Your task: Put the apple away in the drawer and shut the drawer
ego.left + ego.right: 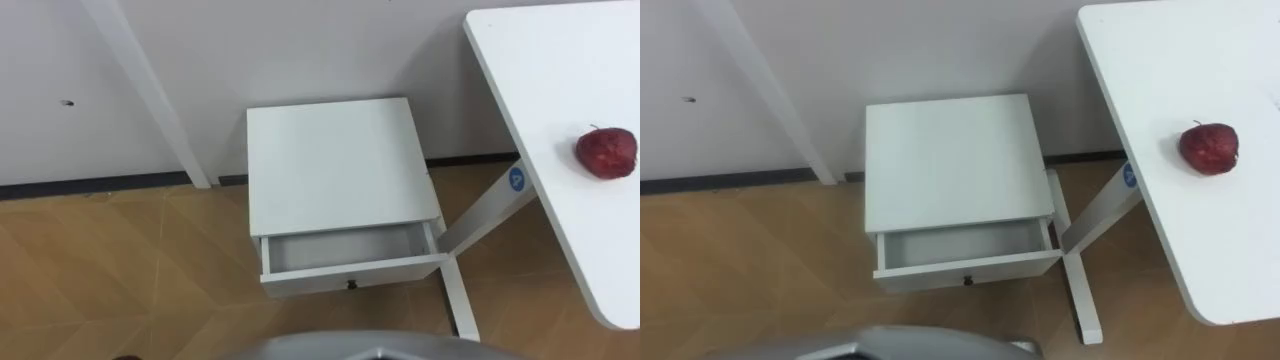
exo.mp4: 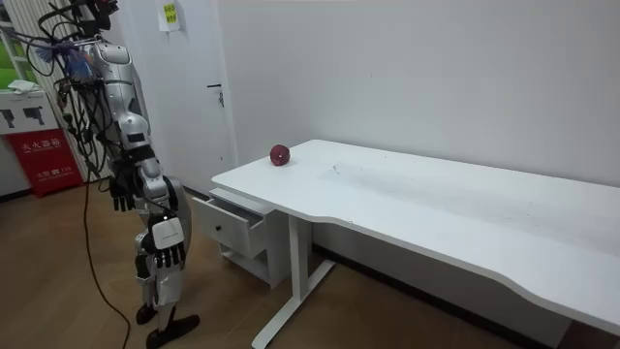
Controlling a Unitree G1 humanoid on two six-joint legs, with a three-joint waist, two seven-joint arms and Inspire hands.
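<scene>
A dark red apple (image 1: 606,151) (image 1: 1209,148) lies on the white table (image 1: 560,70) near its left end, to my right. Below and left of it a small white cabinet (image 1: 340,165) stands against the wall. Its top drawer (image 1: 350,250) is pulled open, shows nothing inside, and has a small dark knob on its front. In the room view I stand facing the cabinet's drawer (image 2: 232,221), a step back from it. My left hand (image 2: 121,197) and right hand (image 2: 167,254) hang at my sides with relaxed fingers, holding nothing. The apple (image 2: 280,155) sits at the table's near end.
The table's white leg and foot (image 1: 462,300) stand just right of the drawer. A white slanted frame (image 1: 150,90) runs along the wall left of the cabinet. Wooden floor lies in front. A red sign (image 2: 44,155) and a door (image 2: 194,87) are behind me.
</scene>
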